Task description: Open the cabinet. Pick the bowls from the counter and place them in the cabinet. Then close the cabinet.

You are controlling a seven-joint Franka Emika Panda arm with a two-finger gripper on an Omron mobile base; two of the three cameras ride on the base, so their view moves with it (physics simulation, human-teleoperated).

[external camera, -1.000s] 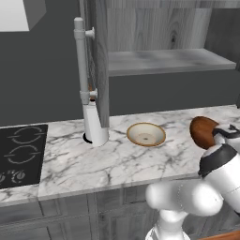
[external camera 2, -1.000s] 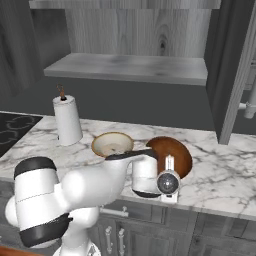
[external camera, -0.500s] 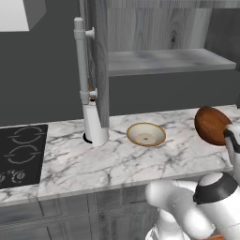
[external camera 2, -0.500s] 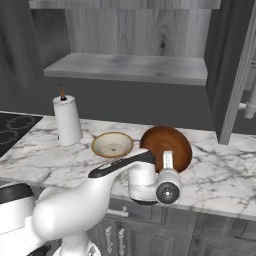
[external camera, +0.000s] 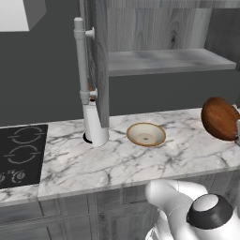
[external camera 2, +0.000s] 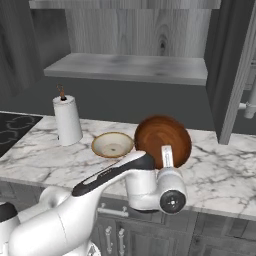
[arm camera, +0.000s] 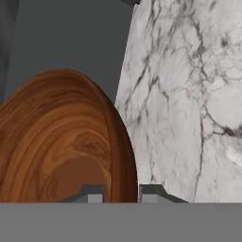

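You've got the reddish-brown bowl (external camera 2: 162, 140) up off the surface (external camera: 117, 161), tipped on edge w/ its hollow facing the right base cam. Hand (arm camera: 120, 193) is clamped on the bowl's rim: in the hand view one fingertip sits inside the wooden wall, the other outside, rim pinched between. In the left base view the bowl (external camera: 219, 118) hangs over the right end of the surface, near the back edge, clear of the marble.

Cream bowl w/ tan rim (external camera: 146, 134) sits upright on the surface, abt mid-length, closer to the back edge than the front; left of the held bowl and apart from it. Paper towel roll (external camera 2: 67, 120) stands upright further left along the back edge, by the cooktop (external camera: 18, 154) end.

Cabinet (external camera 2: 130, 67) is above the surface, doors swung open both sides; left door (external camera: 98, 56) w/ its long bar handle (external camera: 82, 61) shows edge-on over the roll. Grey shelf (external camera: 168, 60) inside is bare
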